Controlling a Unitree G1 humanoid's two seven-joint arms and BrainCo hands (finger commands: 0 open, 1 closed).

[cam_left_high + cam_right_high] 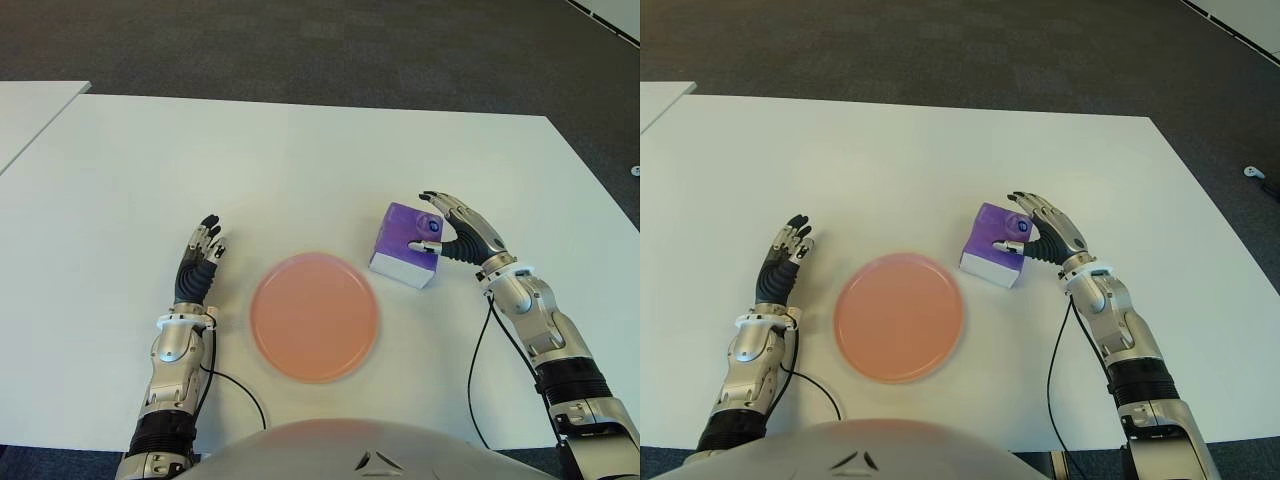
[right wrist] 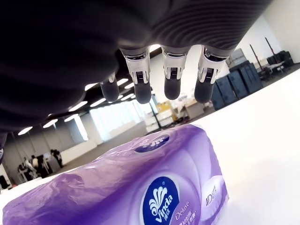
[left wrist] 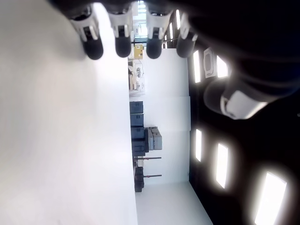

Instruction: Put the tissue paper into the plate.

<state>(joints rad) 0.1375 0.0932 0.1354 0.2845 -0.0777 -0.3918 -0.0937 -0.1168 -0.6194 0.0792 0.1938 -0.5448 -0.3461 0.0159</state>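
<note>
on white table [image 1: 300, 170], dark carpet beyond, sit tissue pack [image 1: 405, 243], plate [image 1: 314, 316].

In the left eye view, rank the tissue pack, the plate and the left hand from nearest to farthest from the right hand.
1. tissue pack: right beside the right hand, under its open fingers.
2. plate: centre of the table, to the pack's left.
3. left hand: farthest, left of the plate.

Two silver metal forearms are seen ending in black ribbed cuffs near the elbows. Each robot hand, left [image 1: 200, 262] and right [image 1: 455, 232], is built of black segmented fingers with silver joints. A thin black cable [image 1: 476, 360] is looped from each wrist.
</note>
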